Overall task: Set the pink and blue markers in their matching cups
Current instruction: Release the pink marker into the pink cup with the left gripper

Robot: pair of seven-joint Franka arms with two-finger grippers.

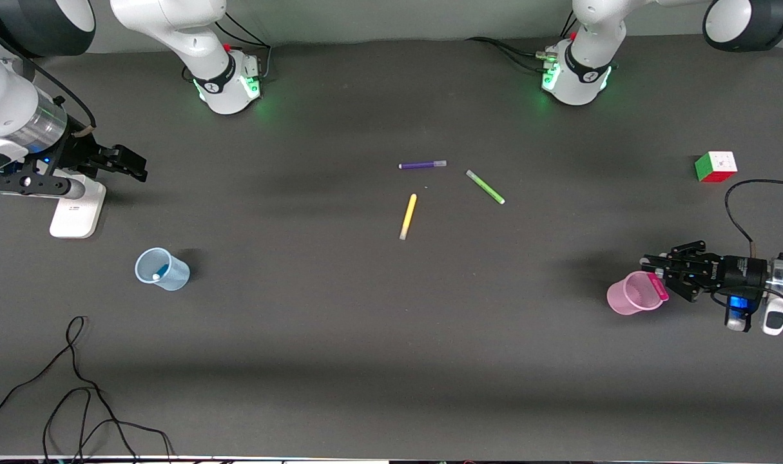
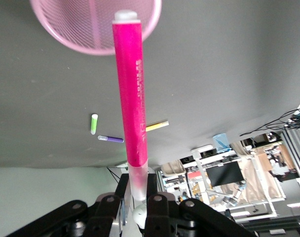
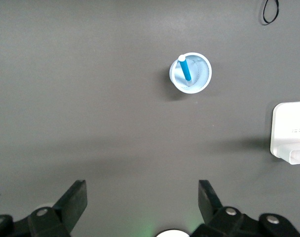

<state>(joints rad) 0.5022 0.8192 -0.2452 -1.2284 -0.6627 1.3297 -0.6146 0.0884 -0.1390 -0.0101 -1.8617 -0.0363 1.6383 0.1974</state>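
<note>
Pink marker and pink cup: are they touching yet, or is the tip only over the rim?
Cannot tell. In the left wrist view the pink marker, held by the left gripper, overlaps the pink cup rim, but neither contact nor a gap shows plainly.

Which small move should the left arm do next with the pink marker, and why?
Probably lower it and let go: the left gripper holds the magenta-pink felt-tip marker with its tip at the pale pink translucent cup's rim. The sky-blue marker already stands in the pale blue cup.
</note>
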